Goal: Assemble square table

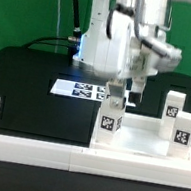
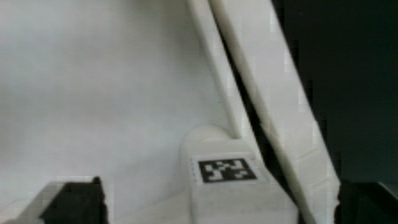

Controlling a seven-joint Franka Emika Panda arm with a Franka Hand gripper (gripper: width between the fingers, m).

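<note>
The claw [image 1: 124, 97] hangs spread over a leg [image 1: 109, 123] standing on the slab [image 1: 136, 143]; grasping this leg likely comes next.

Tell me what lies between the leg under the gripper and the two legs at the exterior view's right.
Exterior view: only bare tabletop slab separates the near leg from the back right leg and the front right leg.

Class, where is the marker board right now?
In the exterior view, the marker board lies flat on the black table, left of centre, just behind the gripper.
</note>
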